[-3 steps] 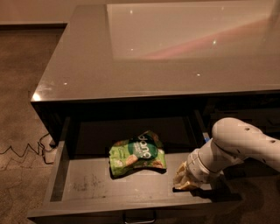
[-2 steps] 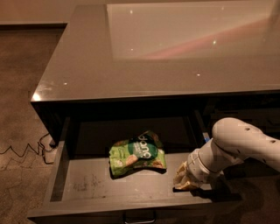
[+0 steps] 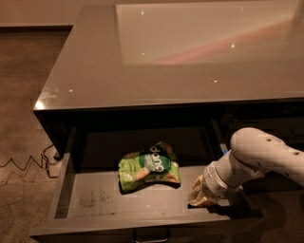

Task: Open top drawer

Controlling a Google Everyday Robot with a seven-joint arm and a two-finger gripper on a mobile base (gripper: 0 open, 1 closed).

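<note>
Gripper opening, low in top drawer (image 3: 114,222), beside green snack bag (image 3: 148,167).

Cabinet top (image 3: 190,61): glossy grey, pale light reflected at 1 o'clock. Floor (image 3: 23,85): brown, speckled, seen at 9 o'clock. Cable (image 3: 19,163): dark, zigzagged, laid on the floor at 8 o'clock. Wall (image 3: 33,12): pale, at 11 o'clock. Gripper (image 3: 202,192): located at 5 o'clock.

The grey countertop (image 3: 190,61) is finished glossy; the wide dark top drawer (image 3: 95,205) is scuffed matt inside, with the smooth pale gripper (image 3: 201,194) at its right end
</note>
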